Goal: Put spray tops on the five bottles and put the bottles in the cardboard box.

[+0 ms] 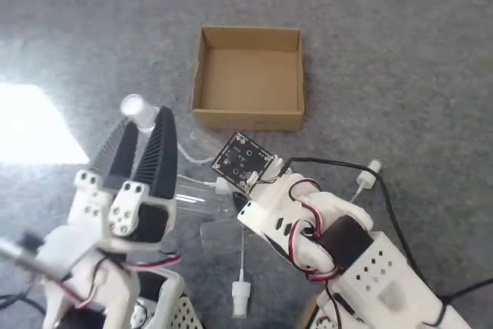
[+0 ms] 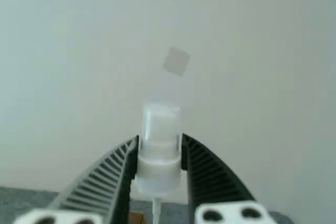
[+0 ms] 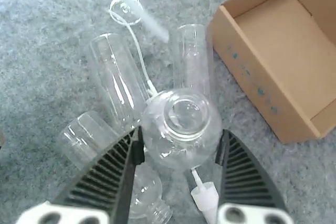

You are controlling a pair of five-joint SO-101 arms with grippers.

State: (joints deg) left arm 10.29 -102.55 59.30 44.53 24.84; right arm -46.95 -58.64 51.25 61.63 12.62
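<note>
Spray top (image 2: 159,156) clamped in left end effector (image 2: 159,141), bottle (image 3: 181,124) clamped in right end effector (image 3: 181,134)

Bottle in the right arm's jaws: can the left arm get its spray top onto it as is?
Probably, but tight. The bottle has a bare, open mouth, and the left arm holds the spray top close by. The camera board on the other wrist hangs over that mouth.
</note>
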